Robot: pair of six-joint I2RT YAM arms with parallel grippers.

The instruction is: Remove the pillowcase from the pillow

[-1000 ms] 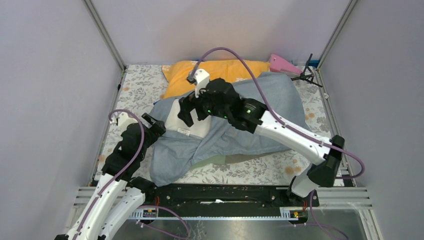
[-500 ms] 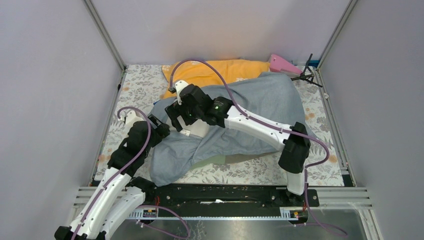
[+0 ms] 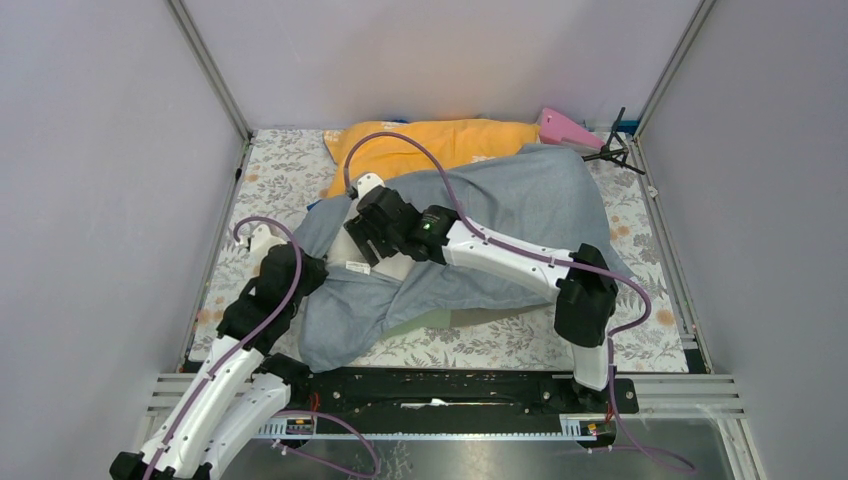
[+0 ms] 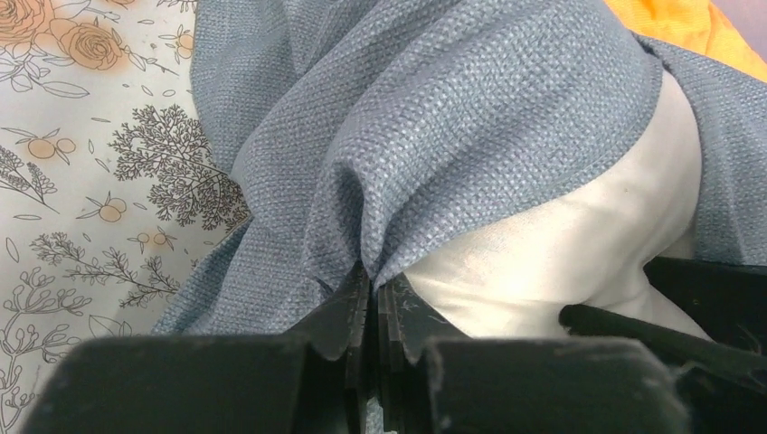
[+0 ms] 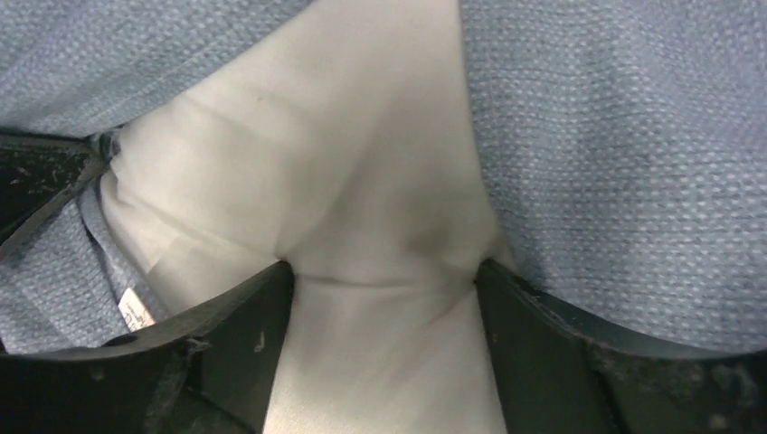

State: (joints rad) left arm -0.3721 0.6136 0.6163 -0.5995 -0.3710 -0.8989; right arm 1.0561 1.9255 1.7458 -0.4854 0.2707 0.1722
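On the floral tabletop (image 3: 280,170) the grey-blue pillowcase (image 3: 520,200) sprawls, with the white pillow (image 5: 362,136) bared at its left opening.
The left claw (image 4: 373,285) is clenched on a pillowcase fold; the right claw (image 5: 384,271) is spread wide, pressed astride the pillow.

Both arms are built alike. The left arm (image 3: 215,385) and the right arm (image 3: 505,255) have smooth white links joined by bulky black housings at the joints. A purple cable (image 3: 290,275) runs along the left arm, and another (image 3: 452,185) arcs over the right, each ending in a white plug. A small green light (image 3: 425,224) glows near the right wrist. Both bases are bolted to a black rail (image 3: 450,385). The left end effector (image 4: 373,307) and the right end effector (image 5: 384,271) have matte black fingers, scuffed and dusty, and the left pair has ridged inner faces.
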